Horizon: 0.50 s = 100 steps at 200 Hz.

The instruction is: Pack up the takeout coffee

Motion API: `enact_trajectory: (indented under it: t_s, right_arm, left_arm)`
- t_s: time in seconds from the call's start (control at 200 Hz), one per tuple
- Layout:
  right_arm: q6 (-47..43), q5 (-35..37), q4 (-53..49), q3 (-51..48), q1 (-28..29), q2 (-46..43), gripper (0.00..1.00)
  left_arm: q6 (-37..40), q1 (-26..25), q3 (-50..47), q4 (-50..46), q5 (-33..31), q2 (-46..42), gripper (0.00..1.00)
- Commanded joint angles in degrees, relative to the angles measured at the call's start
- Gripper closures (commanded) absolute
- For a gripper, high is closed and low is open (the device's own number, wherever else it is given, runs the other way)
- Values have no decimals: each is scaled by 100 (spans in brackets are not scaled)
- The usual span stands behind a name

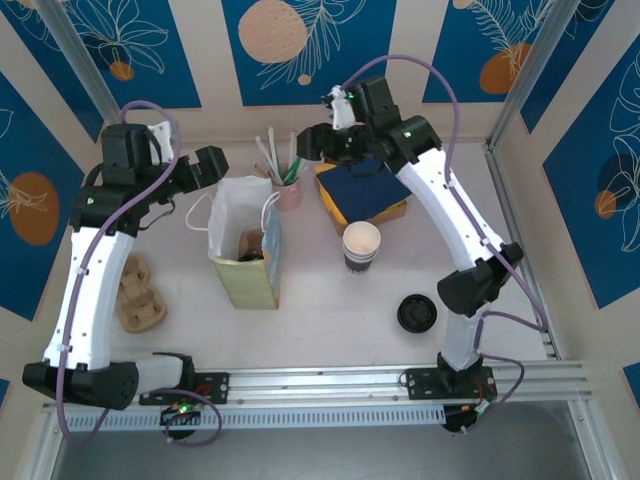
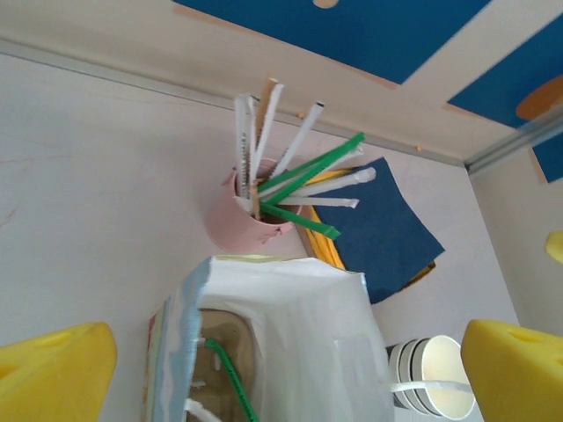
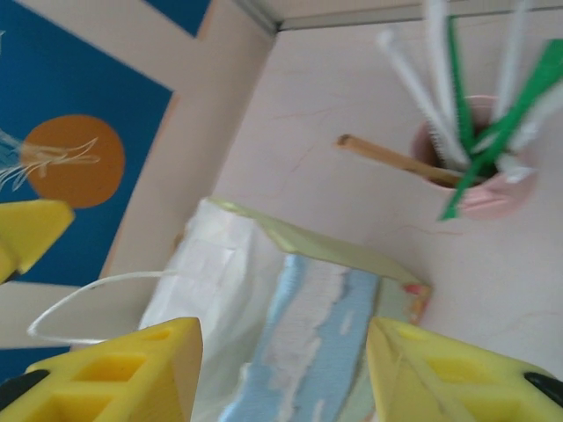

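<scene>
- Two grippers hang over the paper bag (image 1: pixel 245 235), which stands upright and open on the table (image 1: pixel 330 320).
- On the left gripper (image 2: pixel 283 369) we note jaws at full spread with nothing between the pads; the bag mouth sits directly below.
- On the right gripper (image 3: pixel 281 369) we note jaws partly apart with a clear gap, holding and touching nothing; the bag's top edge lies beneath.
- For the takeout coffee, we see a brown shape (image 1: pixel 250 245) inside the bag mouth. We cannot tell whether it is the lidded cup.
- On the pale table, a pink cup of straws (image 1: pixel 288 190) stands just behind the bag, with navy napkins (image 1: pixel 365 190) to its right. Also out are a stack of paper cups, a loose black lid (image 1: pixel 416 313) and a cardboard carrier (image 1: pixel 140 295).
- Around the table we record blue wall panels (image 1: pixel 275 40) with orange discs.
</scene>
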Motion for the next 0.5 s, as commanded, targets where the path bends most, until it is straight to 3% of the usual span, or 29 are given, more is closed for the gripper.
enact_trajectory:
  t_s: [0.0,0.495]
  right_arm:
    - [-32,454,-56,-403,-210,-267,47]
    - [-255,816,109,-2959,-1013,-1546,47]
  left_arm:
    - [268,-254,346,-221,-34,130,0]
    - [736,-1183,1445,-814,-262,953,0]
